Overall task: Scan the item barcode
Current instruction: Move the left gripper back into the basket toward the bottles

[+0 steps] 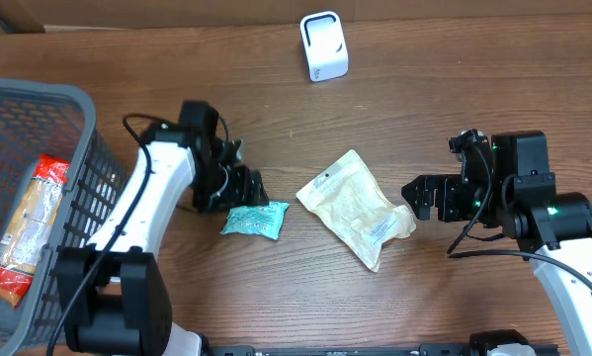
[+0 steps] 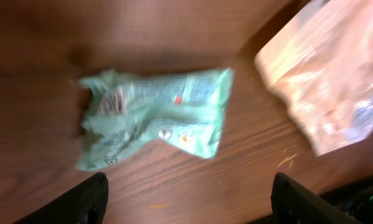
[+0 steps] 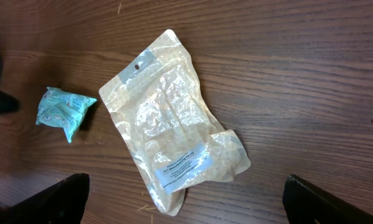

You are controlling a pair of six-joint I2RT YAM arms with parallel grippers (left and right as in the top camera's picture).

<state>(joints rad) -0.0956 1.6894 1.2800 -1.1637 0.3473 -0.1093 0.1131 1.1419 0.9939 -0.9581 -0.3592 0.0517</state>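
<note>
Lying loose, long axis left-right overhead: green packet (image 1: 255, 220), flat end toward cream pouch (image 1: 357, 208). Spread wide, empty: left gripper (image 2: 195, 200), right gripper (image 1: 414, 198).

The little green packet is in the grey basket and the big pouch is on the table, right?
Not quite. The overhead view shows the green packet lying on the table, beside the big pouch, not in the grey basket. The pouch is on the table, as you said.
</note>
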